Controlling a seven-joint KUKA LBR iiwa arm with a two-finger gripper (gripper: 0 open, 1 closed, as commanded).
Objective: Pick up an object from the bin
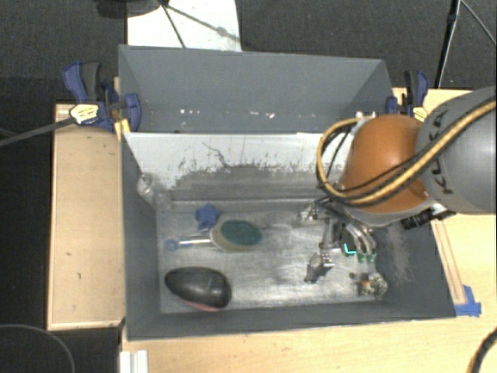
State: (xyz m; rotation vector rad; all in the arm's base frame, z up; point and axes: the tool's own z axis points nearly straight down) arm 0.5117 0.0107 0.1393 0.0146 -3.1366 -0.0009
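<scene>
Black capital letters run along the grey arm (466, 169) at the right of the frame. "KU" reads clearly; the letters after it cannot be made out. The bin (256, 92) carries no legible writing.

The arm (466, 169) is a thick grey tube with black lettering — "KUKA" — along its side. Its wrist wears a smooth orange dome cover (384, 158). Black-and-yellow cables (332, 142) loop round the dome's edge. Beneath it, the gripper (338, 266) is bare silvery metal with dark parts and a small teal-green spot.
</scene>
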